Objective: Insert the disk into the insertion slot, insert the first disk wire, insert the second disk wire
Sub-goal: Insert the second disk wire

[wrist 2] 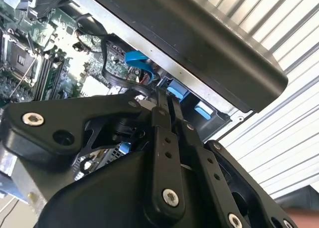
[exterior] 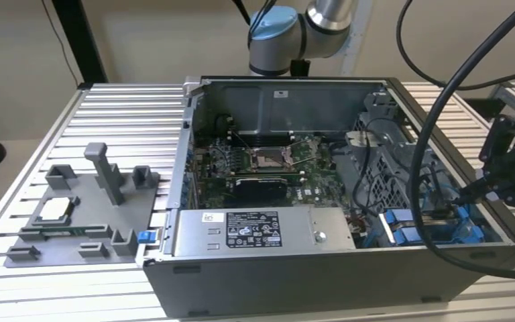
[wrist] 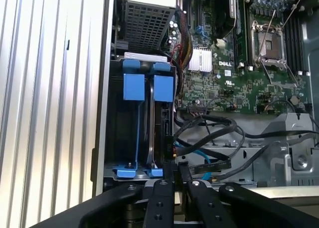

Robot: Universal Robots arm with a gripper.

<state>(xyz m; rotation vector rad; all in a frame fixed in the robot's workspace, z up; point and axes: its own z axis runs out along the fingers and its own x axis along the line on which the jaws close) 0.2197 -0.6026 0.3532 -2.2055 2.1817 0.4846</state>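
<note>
- A black, jointed robot hand [wrist: 175,173] hangs at the four-o'clock corner of the open grey steel computer case [exterior: 329,285] in the exterior view. Its fingers are pressed together, and any grip cannot be told.
- The disk [wrist: 163,91], a flat slab in a bright blue plastic carrier, stands edge-on inside the grey metal insertion slot [wrist: 119,133], just beside the fingertips.
- A white printed label [exterior: 253,229] fronts the grey power-supply box [exterior: 195,235] at six o'clock.
- The case sits on a ribbed aluminium counter [exterior: 115,114].

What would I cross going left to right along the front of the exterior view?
Grey fixture tray on the table → small blue block → grey labelled power-supply box → insertion slot with its blue latch pieces.
</note>
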